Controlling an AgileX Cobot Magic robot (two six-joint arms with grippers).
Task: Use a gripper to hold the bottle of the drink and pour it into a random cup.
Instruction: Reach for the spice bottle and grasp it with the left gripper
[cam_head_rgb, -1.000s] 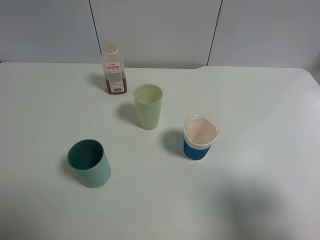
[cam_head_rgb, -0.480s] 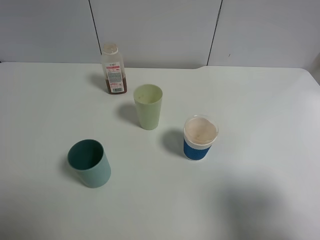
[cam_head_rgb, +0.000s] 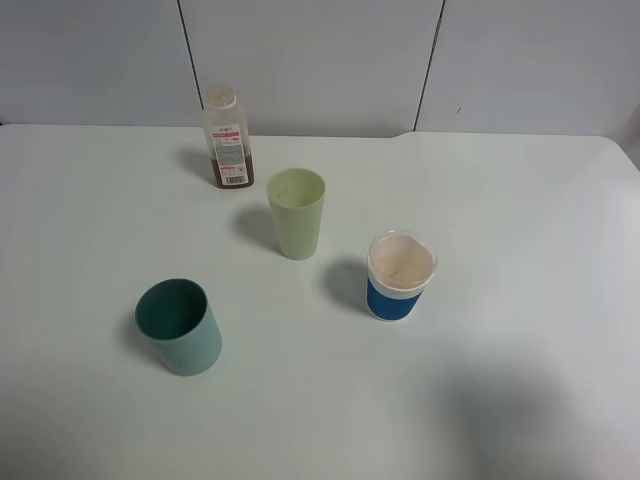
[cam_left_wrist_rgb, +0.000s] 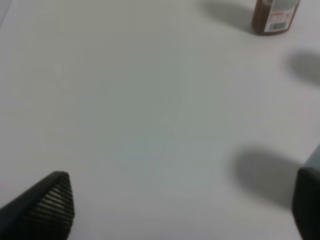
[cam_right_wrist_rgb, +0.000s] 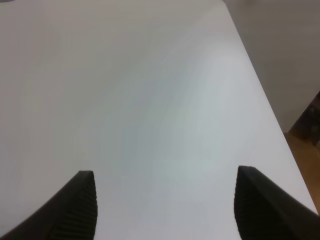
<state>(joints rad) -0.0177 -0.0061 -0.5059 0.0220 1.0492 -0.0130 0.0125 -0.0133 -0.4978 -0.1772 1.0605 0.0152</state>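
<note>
Both pairs of jaws we see released, left gripper (cam_left_wrist_rgb: 180, 205) and right gripper (cam_right_wrist_rgb: 165, 197) empty; bottle (cam_head_rgb: 228, 140) stands near the surface's (cam_head_rgb: 90, 220) far edge, cup (cam_head_rgb: 296, 213) nearby.

The bottle (cam_head_rgb: 227, 138) carried a white-and-red label (cam_head_rgb: 229, 146) with a barcode (cam_head_rgb: 235, 181) near its foot. The print on it was too small to read.

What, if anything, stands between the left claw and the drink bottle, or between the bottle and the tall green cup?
Nothing visible does. In the left wrist view only bare white table lies between the open left gripper and the bottle. From above, nothing stands between the bottle and the light-green cup either.
</note>
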